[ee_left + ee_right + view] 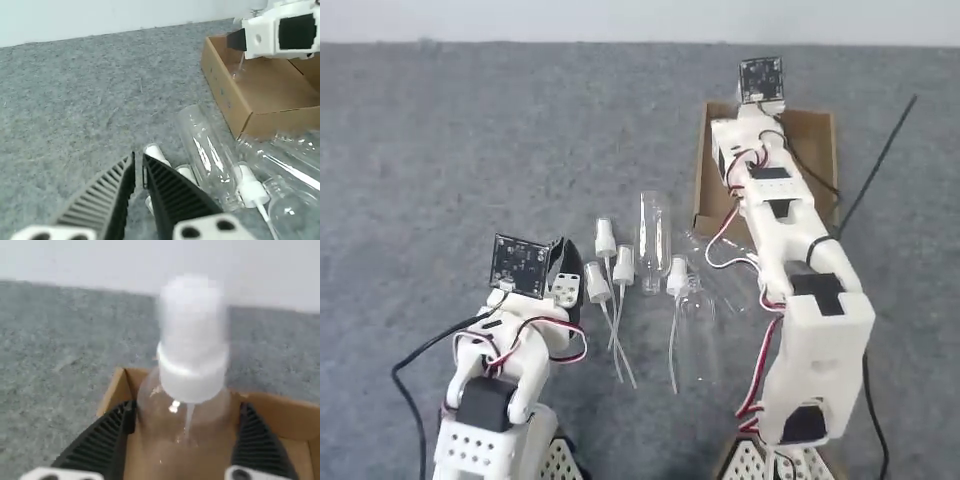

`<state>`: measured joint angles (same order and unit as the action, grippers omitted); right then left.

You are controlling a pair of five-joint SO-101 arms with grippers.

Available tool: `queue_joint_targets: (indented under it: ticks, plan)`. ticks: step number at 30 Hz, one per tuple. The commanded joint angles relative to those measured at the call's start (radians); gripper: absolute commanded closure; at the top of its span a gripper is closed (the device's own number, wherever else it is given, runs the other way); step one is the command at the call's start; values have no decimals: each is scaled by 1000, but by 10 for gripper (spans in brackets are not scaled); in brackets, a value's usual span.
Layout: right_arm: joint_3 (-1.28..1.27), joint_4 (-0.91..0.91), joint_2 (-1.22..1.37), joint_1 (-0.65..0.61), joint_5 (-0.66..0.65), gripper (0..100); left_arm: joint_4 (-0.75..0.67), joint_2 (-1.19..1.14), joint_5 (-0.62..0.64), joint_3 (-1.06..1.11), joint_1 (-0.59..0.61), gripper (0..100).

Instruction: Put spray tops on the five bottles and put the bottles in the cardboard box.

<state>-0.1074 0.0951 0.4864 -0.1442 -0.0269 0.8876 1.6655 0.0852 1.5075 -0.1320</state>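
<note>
My right gripper (186, 412) is opening around a clear bottle (165, 405) with a white spray top (192, 345) on it, upright over the cardboard box (117, 385). In the high view the right arm (770, 190) stretches over the box (705, 170). Between the arms lie clear bottles (651, 235) (700, 330) and several loose white spray tops (605, 240) with long tubes. My left gripper (575, 272) is low beside those tops, its fingers shut on nothing (138, 159), with a spray top (157, 152) just past the tips.
Grey carpet covers the table. The box (225, 85) stands at the far right, with bottles (205, 150) (285, 160) lying against its near wall. A black cable (880, 150) runs past the box's right side. Open carpet lies to the far left.
</note>
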Motion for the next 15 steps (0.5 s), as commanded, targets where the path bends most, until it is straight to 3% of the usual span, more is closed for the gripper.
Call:
queue_joint_targets:
  ticks: [1,10,15]
  plan:
    - [52,19,-21,-8,-17,695,-28,14,3,-5,2,985]
    - [54,27,-99,-1,-11,688,-29,14,3,-5,2,985]
    - [54,165,-262,-7,-11,688,-29,14,3,-5,2,985]
